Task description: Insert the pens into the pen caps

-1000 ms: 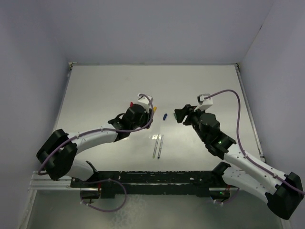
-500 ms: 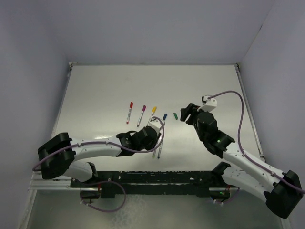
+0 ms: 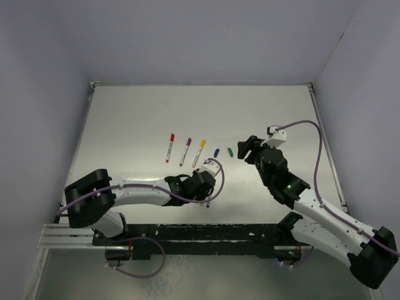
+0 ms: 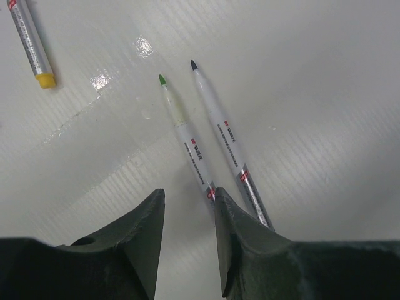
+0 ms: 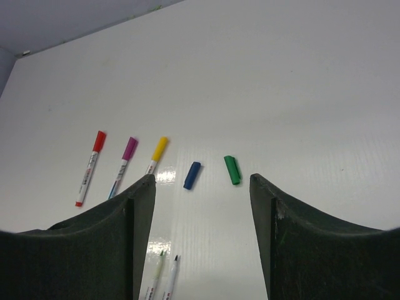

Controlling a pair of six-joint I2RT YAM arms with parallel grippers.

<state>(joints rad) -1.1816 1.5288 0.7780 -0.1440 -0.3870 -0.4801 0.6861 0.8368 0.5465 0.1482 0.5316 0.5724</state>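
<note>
Green pen [image 4: 186, 134] and blue pen [image 4: 221, 131] lie bare, side by side and almost touching, near the middle of the surface's [image 3: 125, 112] near edge. The left hand [image 4: 189, 194] hangs low over their rear ends, partly open and empty. The green pen's end sits against one finger rather than centred between the two. Closing from here could shove that pen sideways, or catch the blue pen too, because the barrels lie so close together. Farther from the near edge, the right hand [image 5: 201, 182] hovers wide open and empty above the green cap [image 5: 232, 169] and blue cap [image 5: 192, 175]. Both are small and would likely skid or roll away if a finger clipped them. The caps lie close together, so the wrong colour could be picked. By count there are five pens. Two are bare. Three are capped pens [image 3: 185, 151], red, purple and yellow, in a row just left of the two loose caps.
</note>
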